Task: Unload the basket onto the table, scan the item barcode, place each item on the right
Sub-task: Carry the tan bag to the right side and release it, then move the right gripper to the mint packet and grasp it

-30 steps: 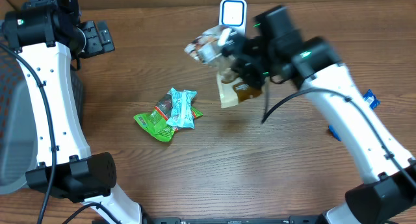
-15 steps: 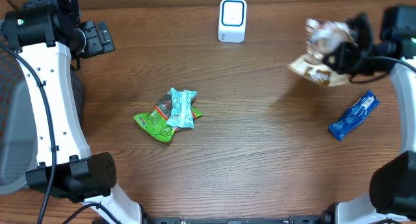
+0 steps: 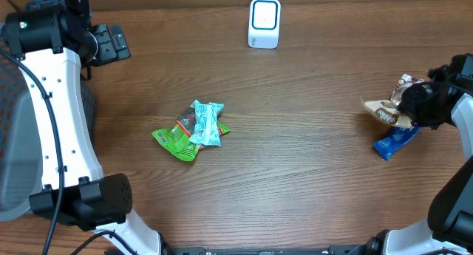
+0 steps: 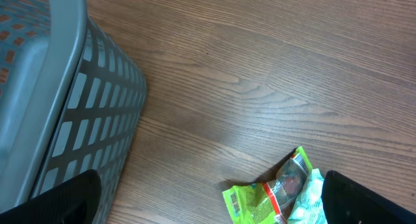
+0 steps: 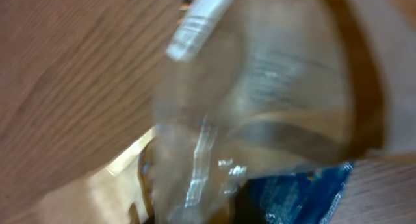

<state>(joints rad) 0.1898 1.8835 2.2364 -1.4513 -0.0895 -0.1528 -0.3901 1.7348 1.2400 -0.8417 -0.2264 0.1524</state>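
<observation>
Two arms: the left is held at the far left beside the basket (image 4: 65,87); the right is reached out to the right edge of the table (image 3: 310,174).
Snack bag (image 3: 384,107): is held up off the table at the right, partly above the blue packet (image 3: 392,143), well apart from the scanner (image 3: 264,22).
Handling: judged light, soft, crinkly and slippery; the contents are likely crushed by a hard squeeze.
Hold: best taken at a sealed edge, so that the barcode is left uncovered.
Centre pile: a green packet (image 3: 171,140) is overlapped by teal packets (image 3: 207,123).
Left gripper (image 3: 111,41): spread wide, nothing between its fingers (image 4: 58,201).
Right gripper (image 3: 417,106): holding the bag up; the wrist view is blurred.
</observation>
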